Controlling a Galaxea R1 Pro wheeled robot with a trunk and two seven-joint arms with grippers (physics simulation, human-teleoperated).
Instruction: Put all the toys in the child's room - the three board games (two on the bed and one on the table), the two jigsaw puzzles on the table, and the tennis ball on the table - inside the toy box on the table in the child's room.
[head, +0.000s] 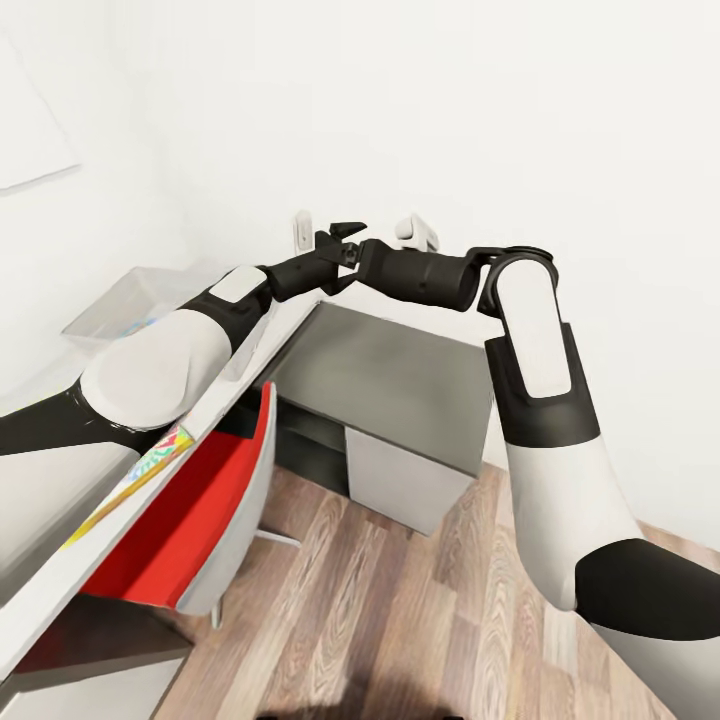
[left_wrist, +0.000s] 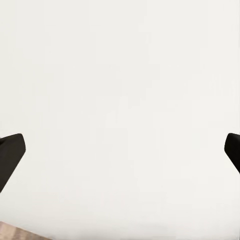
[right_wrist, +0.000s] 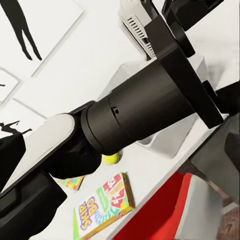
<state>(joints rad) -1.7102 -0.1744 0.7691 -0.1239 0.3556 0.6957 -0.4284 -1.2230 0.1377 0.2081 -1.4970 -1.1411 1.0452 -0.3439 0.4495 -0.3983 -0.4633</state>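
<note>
1. Head view, nearest: wood-plank floor (head: 400, 610) at 6 o'clock. A red chair (head: 215, 510) sat tucked under the table (head: 60, 590) edge at 8 o'clock.
2. On the table, the Skip-Bo box showed at 8 o'clock, partly hidden by the left arm (head: 160, 370).
3. Lower dark grey unit (head: 400, 400) stood at frame centre, against the white wall (head: 560, 130).
4. Toy box (head: 130, 305) sat on the table at 9 o'clock, near the wall, behind the left arm; something colourful lay inside, too small to identify.
5. Both arms reached toward 12 o'clock. The left gripper (head: 342, 243) and the right arm's dark forearm (head: 420, 277) met there, just beside each other.
6. Left gripper: wide open. In the left wrist view both fingertips (left_wrist: 11, 152) sat at opposite frame edges, bare wall between, holding nothing.
7. Right gripper (right_wrist: 120, 145): dark fingers at the frame edges, the left arm's wrist in the gap; cannot tell whether it gripped.
8. Right wrist view: Skip-Bo box (right_wrist: 102, 206) lay flat on the table, tennis ball (right_wrist: 111, 159) near it beyond, a puzzle corner (right_wrist: 74, 183) beside the ball.
9. Farthest: black silhouette pictures (right_wrist: 30, 30) on the wall.
</note>
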